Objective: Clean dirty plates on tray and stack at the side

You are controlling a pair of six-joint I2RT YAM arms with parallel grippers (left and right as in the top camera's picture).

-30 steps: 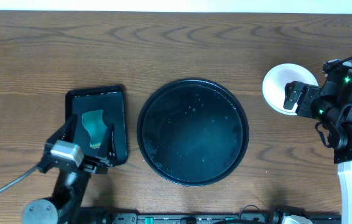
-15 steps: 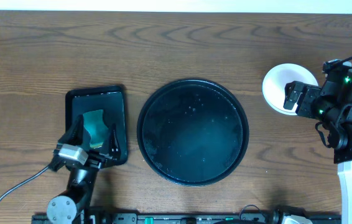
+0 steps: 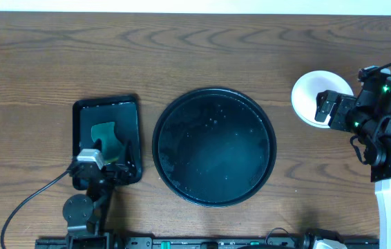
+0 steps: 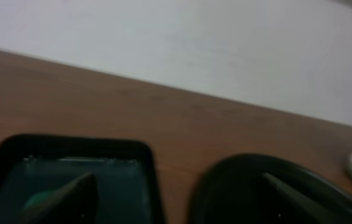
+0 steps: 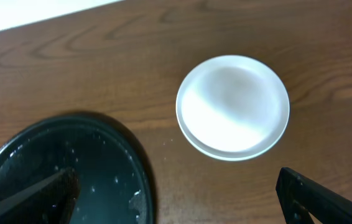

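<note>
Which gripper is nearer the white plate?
Right. The right gripper hovers at the edge of the white plate; the left gripper is over the small rectangular tray, beyond the round tray.

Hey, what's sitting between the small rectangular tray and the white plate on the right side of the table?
Only the large round black tray, with nothing on it but some droplets. The overhead view shows this best.

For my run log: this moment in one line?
left gripper open over rectangular black tray with teal sponge | right gripper open by stacked white round plates | round black tray empty
</note>
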